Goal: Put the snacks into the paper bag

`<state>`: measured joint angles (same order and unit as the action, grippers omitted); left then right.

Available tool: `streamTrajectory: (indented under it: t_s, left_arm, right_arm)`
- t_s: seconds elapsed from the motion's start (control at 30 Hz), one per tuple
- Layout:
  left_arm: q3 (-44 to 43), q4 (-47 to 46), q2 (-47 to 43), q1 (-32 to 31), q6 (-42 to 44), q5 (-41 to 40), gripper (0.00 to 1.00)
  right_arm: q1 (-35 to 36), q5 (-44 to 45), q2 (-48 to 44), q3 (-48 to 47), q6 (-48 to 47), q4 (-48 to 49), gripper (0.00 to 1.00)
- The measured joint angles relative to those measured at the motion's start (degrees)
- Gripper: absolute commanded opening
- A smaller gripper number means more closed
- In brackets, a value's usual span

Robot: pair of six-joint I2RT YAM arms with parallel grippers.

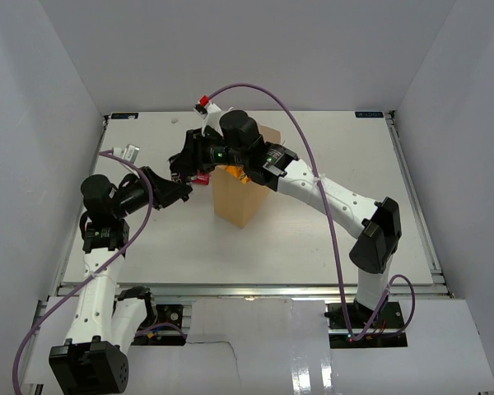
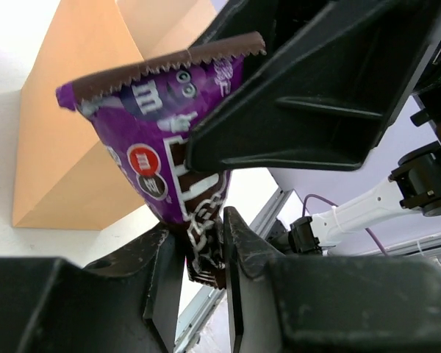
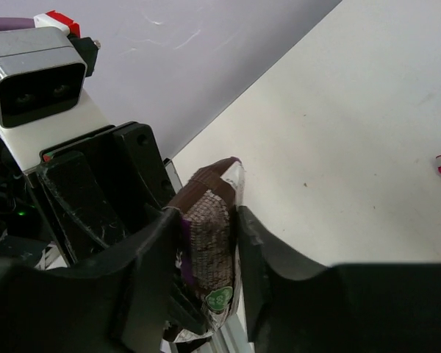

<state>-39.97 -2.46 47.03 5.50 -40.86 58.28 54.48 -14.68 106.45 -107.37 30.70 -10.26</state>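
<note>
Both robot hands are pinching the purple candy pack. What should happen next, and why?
Probably the left gripper should let go: the right gripper also clamps the purple M&M's packet, and the tan paper bag stands just beside it.

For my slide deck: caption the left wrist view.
Both grippers pinch a purple M&M's packet beside the tan paper bag.

plain white walls [image 1: 230, 49] around a white table [image 1: 313, 239]
</note>
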Motion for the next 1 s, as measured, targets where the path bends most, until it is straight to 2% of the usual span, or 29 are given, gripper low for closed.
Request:
streamTrajectory:
  t_s: [0.03,0.07,0.27,0.37,0.4,0.47,0.5,0.6,0.63,0.83,1.0]
  left_arm:
    - [0.0,-0.2,0.0,0.0,-0.1,0.2,0.38]
    - [0.0,-0.4,0.0,0.0,-0.2,0.3,0.39]
    - [0.0,-1.1,0.0,0.0,-0.3,0.5,0.45]
    - [0.0,-1.1,0.0,0.0,-0.1,0.6,0.59]
    - [0.0,-1.1,0.0,0.0,0.0,0.7,0.68]
    - [-0.1,-1.0,-0.1,0.0,0.4,0.7,0.75]
    - [-0.3,-1.0,-0.2,0.0,0.6,0.7,0.83]
    - [-0.9,-0.7,-1.1,0.0,1.4,0.5,0.85]
    - [-1.4,-0.6,-1.3,0.0,1.8,0.2,0.90]
    - [-5.4,0.3,-1.7,0.0,4.9,-2.9,0.93]
    - [-5.9,2.5,-0.2,0.0,7.2,-7.5,0.95]
  right_arm:
    - [0.0,-0.2,0.0,0.0,-0.2,0.1,0.37]
    - [0.0,-0.4,0.0,0.0,-0.2,0.2,0.28]
    - [-0.1,-2.1,0.0,0.0,-1.5,0.7,0.14]
    - [-0.2,-2.8,0.0,0.0,-2.1,1.3,0.10]
    - [-0.4,-3.3,0.0,0.0,-2.3,1.5,0.08]
    - [-0.9,-3.9,0.0,0.0,-2.7,1.8,0.08]
    - [-1.3,-4.8,0.0,0.0,-2.9,1.8,0.08]
    - [-2.7,-7.6,0.0,-0.2,-3.7,2.5,0.08]
    - [-3.6,-9.5,0.0,-0.5,-4.3,3.2,0.08]
    - [-10.6,-17.7,-0.4,-1.8,-7.1,7.5,0.08]
    - [-16.2,-18.3,-3.8,-1.9,-13.7,6.9,0.08]
